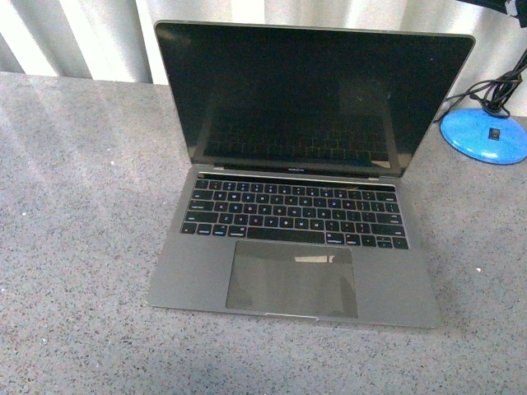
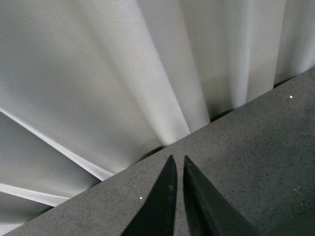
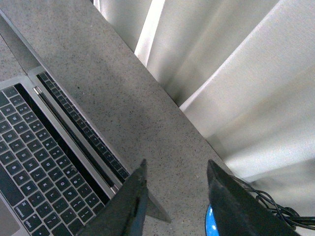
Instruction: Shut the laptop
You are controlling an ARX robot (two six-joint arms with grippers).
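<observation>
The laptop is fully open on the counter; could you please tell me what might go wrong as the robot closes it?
1. The laptop lies unbraced on the counter; the left gripper is shut and faces the curtain, so a push on the screen may slide or tip it.
2. The open right gripper hangs by the screen's edge near the blue lamp base and its cables, which could snag.

Front cam high over laptop (image 1: 296, 216); R wrist close, shares it; L faces curtain (image 2: 123, 73).
</observation>
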